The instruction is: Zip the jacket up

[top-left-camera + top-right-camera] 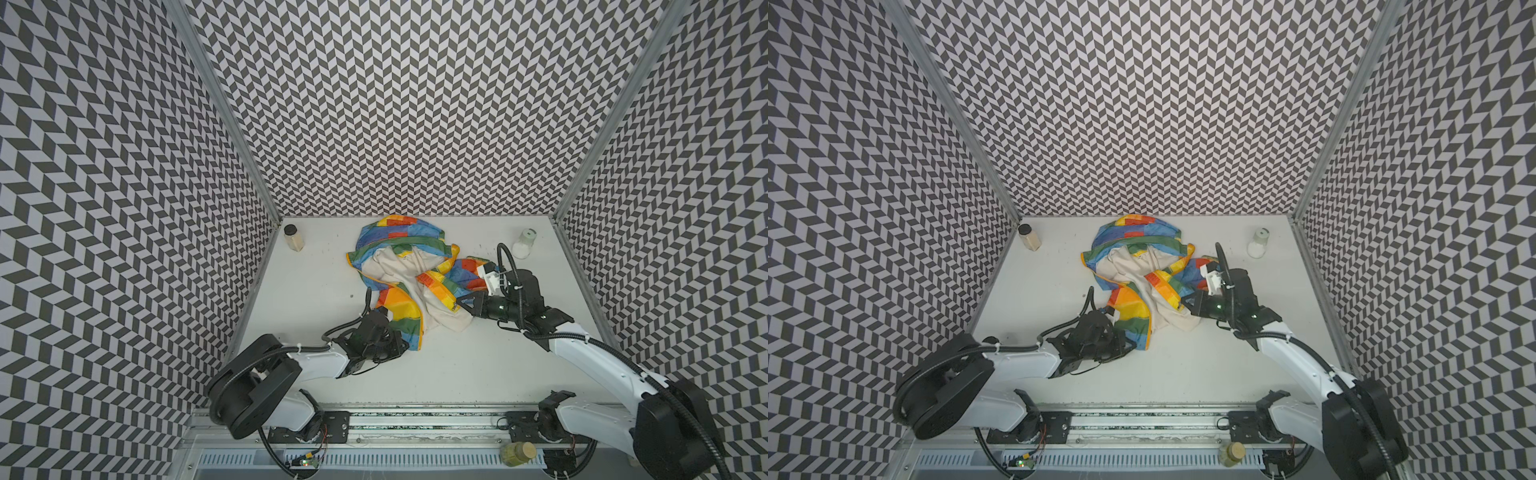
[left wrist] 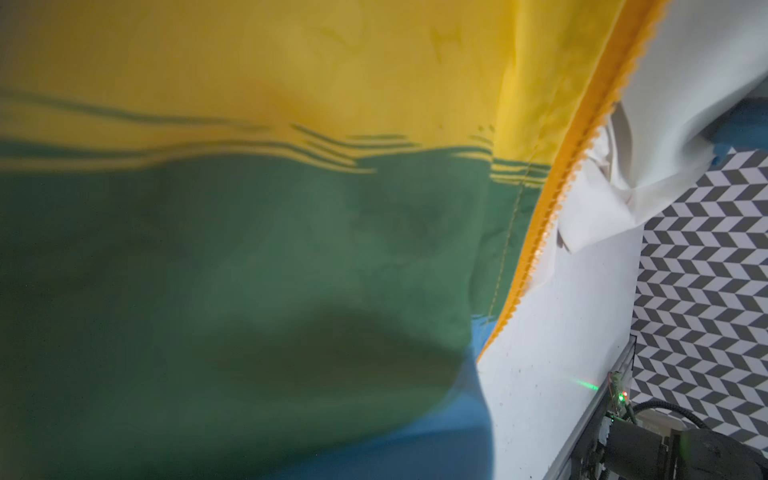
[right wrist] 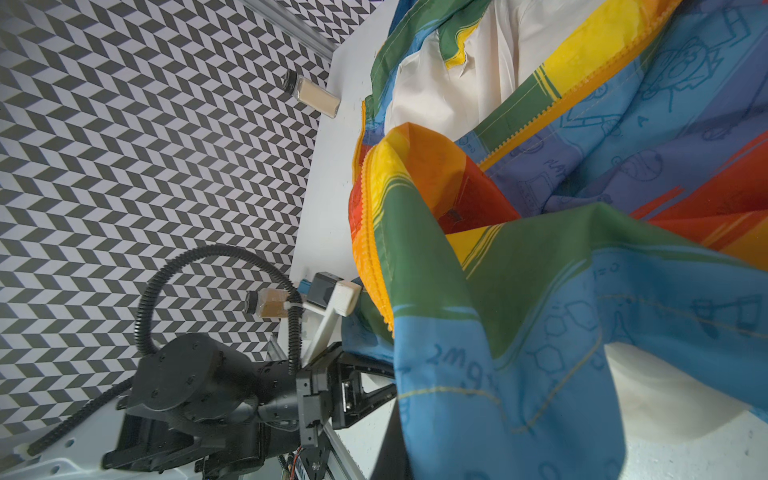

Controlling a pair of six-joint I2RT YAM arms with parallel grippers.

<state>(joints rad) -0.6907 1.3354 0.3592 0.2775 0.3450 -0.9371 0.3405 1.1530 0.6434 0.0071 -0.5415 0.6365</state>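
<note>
A rainbow jacket (image 1: 399,249) lies in a crumpled heap on the white table (image 1: 457,365). In both top views it sits in the middle of the table and reaches up to the far edge. The jacket is open, and its cream lining (image 1: 399,266) faces up in the middle of the heap.

The left gripper (image 1: 388,326) is at the near end of the jacket, on the side nearer the table's left edge. It is closed. Its tips are hidden under the cloth, and it seems to pinch the green and blue bottom part. In the left wrist view the yellow and green cloth hangs right in front of the camera. The orange zipper strip (image 2: 552,195) runs down its edge.

The right gripper (image 1: 460,304) is at the side of the jacket nearer the table's right edge. It is closed too, and seems to hold the cloth close to a zipper edge.

A jar of brown stuff (image 1: 293,237) stands in the far left corner of the table. A jar of white stuff (image 1: 524,244) stands in the far right corner. Both are well apart from the jacket.
</note>
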